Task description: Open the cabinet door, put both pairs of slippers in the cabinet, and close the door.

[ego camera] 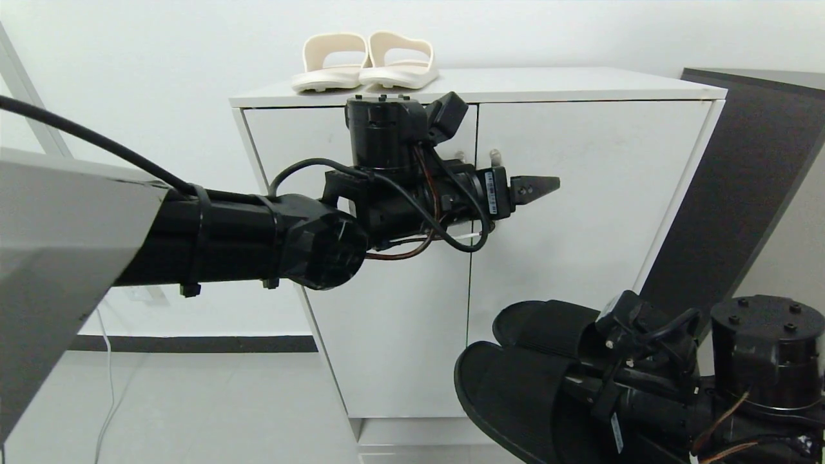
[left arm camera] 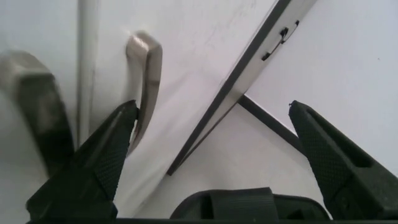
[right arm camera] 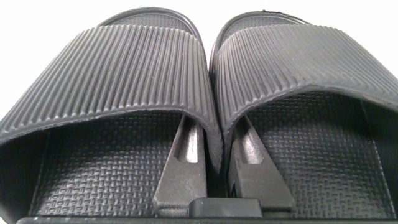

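head view: left fingers [ego camera: 535, 187] sit at the seam of the shut cabinet [ego camera: 580, 225] doors, with cream slippers [ego camera: 367, 61] on its top above them. left wrist view: these fingers are spread, a door handle [left arm camera: 146, 68] just beside one. right wrist view: right fingers [right arm camera: 186, 162] pinch the black slippers [right arm camera: 124, 81] by their touching inner sides.

Item: pair of black slippers [right arm camera: 124, 162], side by side, inner edges touching.
Straps [right arm camera: 118, 68]: ribbed, arched, one over each slipper, meeting at the middle.
Footbeds [right arm camera: 323, 155]: fine grid texture, visible under both straps.
Holder: my right gripper [right arm camera: 216, 134], clamped on the pair, one of its fingers [right arm camera: 183, 168] under each strap, the slippers' adjoining inner walls pinched between them. Fingertips taper away beneath the strap edges.
Background: plain white surface [right arm camera: 37, 25] beyond the slippers' far ends.
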Tool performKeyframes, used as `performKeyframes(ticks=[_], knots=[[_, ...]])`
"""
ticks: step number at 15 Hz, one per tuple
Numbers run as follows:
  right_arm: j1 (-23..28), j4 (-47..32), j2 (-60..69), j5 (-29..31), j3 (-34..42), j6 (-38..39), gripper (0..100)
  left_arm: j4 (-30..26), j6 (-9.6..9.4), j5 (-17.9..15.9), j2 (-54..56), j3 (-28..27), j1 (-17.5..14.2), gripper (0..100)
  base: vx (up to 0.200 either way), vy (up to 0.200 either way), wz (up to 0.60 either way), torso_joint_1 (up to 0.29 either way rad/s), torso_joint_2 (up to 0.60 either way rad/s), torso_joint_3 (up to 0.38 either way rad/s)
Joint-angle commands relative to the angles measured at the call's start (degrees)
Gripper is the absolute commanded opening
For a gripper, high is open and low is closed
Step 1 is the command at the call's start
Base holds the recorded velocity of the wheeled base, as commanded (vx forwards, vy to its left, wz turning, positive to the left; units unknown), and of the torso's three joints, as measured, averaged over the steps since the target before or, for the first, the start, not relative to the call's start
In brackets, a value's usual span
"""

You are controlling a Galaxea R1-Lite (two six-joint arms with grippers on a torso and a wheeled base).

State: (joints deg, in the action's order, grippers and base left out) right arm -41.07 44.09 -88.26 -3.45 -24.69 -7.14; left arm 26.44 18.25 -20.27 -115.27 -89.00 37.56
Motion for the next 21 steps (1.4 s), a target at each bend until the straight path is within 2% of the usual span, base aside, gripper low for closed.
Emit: performKeyframes(ticks=[1, 4, 14, 17, 18, 21], knots=[[-0.41, 0.03, -0.07, -0.07, 0.16, 0.02, 0, 0.10, 0.03, 0.06, -0.39, 0.06, -0.12, 0, 0.000, 0.000, 0.00, 0.000, 0.00, 0.000], [-0.68, 0.03, 0.19, -1.56, 0.96, -0.06, 0, 0.19, 0.03, 0.06, 0.75, 1.46, -0.12, 0, 0.000, 0.000, 0.00, 0.000, 0.00, 0.000], [-2.26, 0.03, 1.78, -5.25, 3.68, -1.56, 0, 2.39, -0.14, 0.06, 12.00, 14.65, 1.11, 0, 0.000, 0.000, 0.00, 0.000, 0.00, 0.000], [-2.26, 0.03, 1.34, -5.25, 3.68, -1.56, 0, 2.39, -0.14, 0.06, 13.58, 15.35, 0.94, 0, 0.000, 0.000, 0.00, 0.000, 0.00, 0.000], [-2.44, 0.03, 1.51, -5.16, 3.68, -1.56, 0, 2.47, 0.12, -0.03, 13.50, 15.26, -0.91, 0, 0.000, 0.000, 0.00, 0.000, 0.00, 0.000], [-2.52, 0.03, 1.51, -5.08, 3.77, -1.65, 0, 2.65, 0.21, -0.29, 12.71, 14.82, -3.19, 0, 0.000, 0.000, 0.00, 0.000, 0.00, 0.000]])
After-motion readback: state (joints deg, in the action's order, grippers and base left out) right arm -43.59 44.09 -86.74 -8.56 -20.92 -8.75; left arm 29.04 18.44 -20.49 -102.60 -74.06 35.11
